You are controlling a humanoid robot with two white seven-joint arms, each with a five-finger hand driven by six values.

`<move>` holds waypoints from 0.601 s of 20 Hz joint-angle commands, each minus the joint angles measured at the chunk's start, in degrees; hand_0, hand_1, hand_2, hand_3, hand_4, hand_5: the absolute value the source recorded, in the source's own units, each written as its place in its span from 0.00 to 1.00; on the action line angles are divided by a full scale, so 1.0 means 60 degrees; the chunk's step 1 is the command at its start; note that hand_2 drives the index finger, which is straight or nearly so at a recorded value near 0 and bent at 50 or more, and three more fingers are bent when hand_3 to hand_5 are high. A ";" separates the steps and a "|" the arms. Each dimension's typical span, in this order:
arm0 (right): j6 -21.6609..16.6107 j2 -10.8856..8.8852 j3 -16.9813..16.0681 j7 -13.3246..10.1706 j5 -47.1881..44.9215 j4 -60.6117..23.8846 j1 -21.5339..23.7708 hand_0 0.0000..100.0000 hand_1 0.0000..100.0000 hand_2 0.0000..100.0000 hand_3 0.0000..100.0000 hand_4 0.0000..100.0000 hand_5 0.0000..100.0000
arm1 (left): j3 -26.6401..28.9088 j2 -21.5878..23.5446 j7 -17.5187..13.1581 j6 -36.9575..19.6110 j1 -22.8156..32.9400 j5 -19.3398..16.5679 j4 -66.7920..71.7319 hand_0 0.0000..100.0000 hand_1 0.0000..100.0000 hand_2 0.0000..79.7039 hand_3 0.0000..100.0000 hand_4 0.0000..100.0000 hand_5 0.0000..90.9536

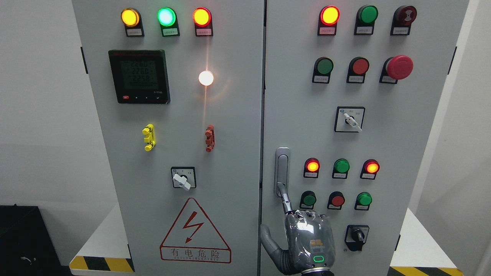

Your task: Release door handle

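Fingers [284, 197] of your right hand [307, 239] are mostly curled, 1 reaching up to touch the lower end of the door handle [282, 170] on the right cabinet door [402, 153]. Withdraw crookedly and that fingertip may snag, tugging the handle or brushing the green button [308, 199] just beside it.

Bright, even indoor light falls on the grey cabinet [230, 153]; the picture is sharp across the frame, small labels too fine to read; the white lamp [206, 78] on the left door blows out to a flare — a thin vertical streak runs above and below it; lit indicator lamps glow with soft halos; knobs and buttons cast short, soft shadows down-left; the black box [23, 237] at lower left sits dim.
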 commanded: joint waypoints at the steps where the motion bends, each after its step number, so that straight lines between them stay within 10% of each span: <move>1: 0.0008 0.0000 -0.0110 0.0033 -0.0001 0.0103 -0.0001 0.45 0.24 0.02 0.99 0.99 1.00 | 0.0000 0.0000 0.0002 -0.0008 0.0161 0.0005 -0.0003 0.12 0.56 0.00 0.00 0.00 0.00; 12: 0.0008 0.0000 -0.0125 0.0063 -0.0016 0.0206 -0.0001 0.45 0.24 0.03 1.00 0.99 1.00 | 0.0000 0.0000 0.0002 -0.0008 0.0161 0.0005 0.0011 0.12 0.56 0.00 0.00 0.00 0.00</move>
